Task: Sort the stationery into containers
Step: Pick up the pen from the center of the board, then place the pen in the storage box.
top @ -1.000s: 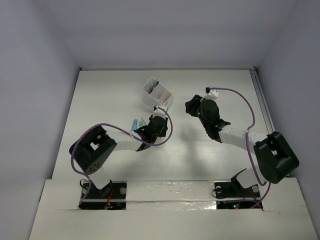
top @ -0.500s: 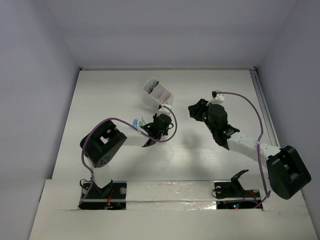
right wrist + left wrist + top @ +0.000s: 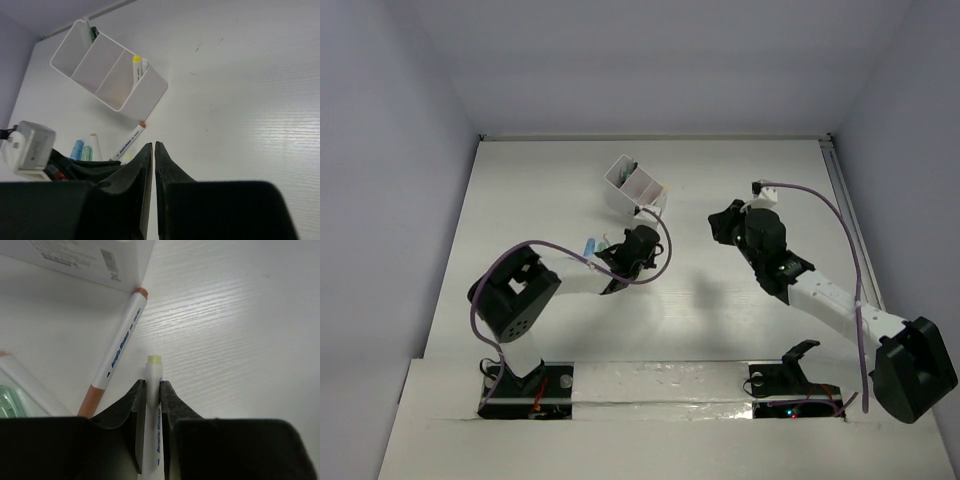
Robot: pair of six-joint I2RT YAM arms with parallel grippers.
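My left gripper (image 3: 153,383) is shut on a white marker with a pale yellow tip (image 3: 153,365), low over the table just in front of the containers (image 3: 623,192). A second white marker with orange ends (image 3: 121,347) lies beside it, its tip touching the box's corner. The white three-compartment box (image 3: 148,95) holds a yellow-capped pen (image 3: 136,67) in one end compartment and a dark green pen (image 3: 92,33) in the other. My right gripper (image 3: 152,145) is shut on nothing, hanging to the right of the box (image 3: 725,222).
A blue piece (image 3: 77,148), a green piece (image 3: 87,151) and a white pen with an orange tip (image 3: 94,145) lie on the table left of my left gripper (image 3: 617,260). Purple cables loop over both arms. Walls enclose the table.
My left gripper has closed on the yellow-tipped marker. My right gripper has closed on nothing and drawn back to the right, away from the box.
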